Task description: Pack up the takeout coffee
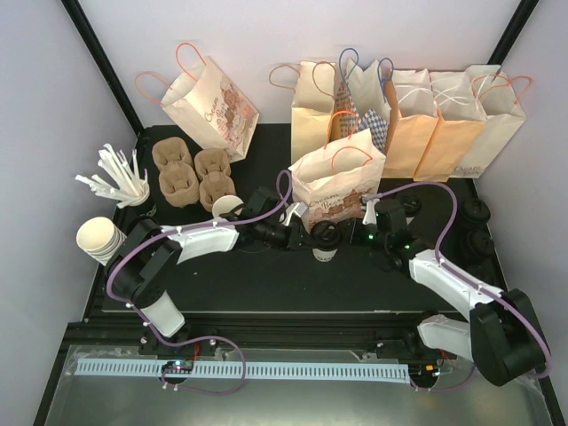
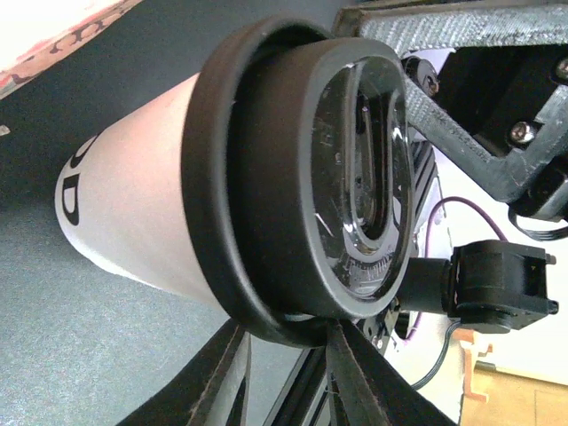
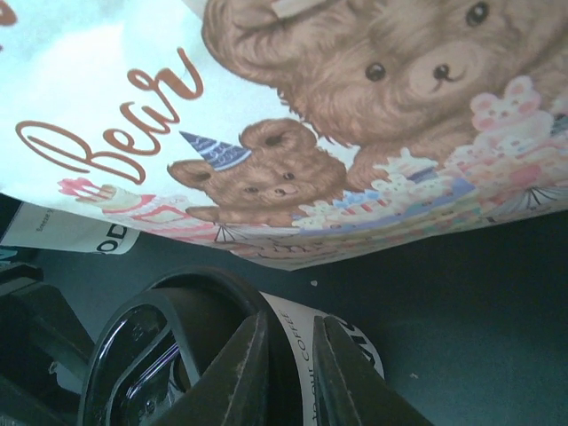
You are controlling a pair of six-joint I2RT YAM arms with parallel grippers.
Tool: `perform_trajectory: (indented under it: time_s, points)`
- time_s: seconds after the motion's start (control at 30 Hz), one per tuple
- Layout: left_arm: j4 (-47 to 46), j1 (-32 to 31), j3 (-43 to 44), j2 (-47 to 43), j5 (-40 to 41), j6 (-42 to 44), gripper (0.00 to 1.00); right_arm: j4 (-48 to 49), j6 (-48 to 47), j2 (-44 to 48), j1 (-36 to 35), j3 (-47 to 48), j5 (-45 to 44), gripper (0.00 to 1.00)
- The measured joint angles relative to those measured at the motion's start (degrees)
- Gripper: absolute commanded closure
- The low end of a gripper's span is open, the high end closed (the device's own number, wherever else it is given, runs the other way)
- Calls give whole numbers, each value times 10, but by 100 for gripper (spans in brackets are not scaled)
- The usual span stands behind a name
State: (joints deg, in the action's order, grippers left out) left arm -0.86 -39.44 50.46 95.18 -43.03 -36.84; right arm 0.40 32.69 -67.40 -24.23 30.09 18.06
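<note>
The takeout coffee, a white paper cup under a black lid, stands mid-table in front of the bear-print paper bag. My left gripper comes at it from the left, my right gripper from the right. In the left wrist view the cup fills the frame, and the left gripper is slightly open at the lid's lower rim. In the right wrist view the right gripper is slightly open over the lid rim and the cup wall, just below the bag.
A row of paper bags lines the back, with another bag at back left. Cardboard cup carriers, a cup of stirrers, stacked lidless cups and an open cup sit on the left. Loose black lids lie at the right edge.
</note>
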Motion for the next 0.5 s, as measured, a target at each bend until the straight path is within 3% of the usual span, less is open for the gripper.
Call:
perform_trajectory:
  time_s: [0.27, 0.5]
  points:
    - [44, -5, 14, -13, 30, 12, 71, -141, 2, 49, -2, 37, -22, 79]
    - [84, -4, 40, -14, 70, 18, 67, -260, -14, 36, -11, 96, -55, 78]
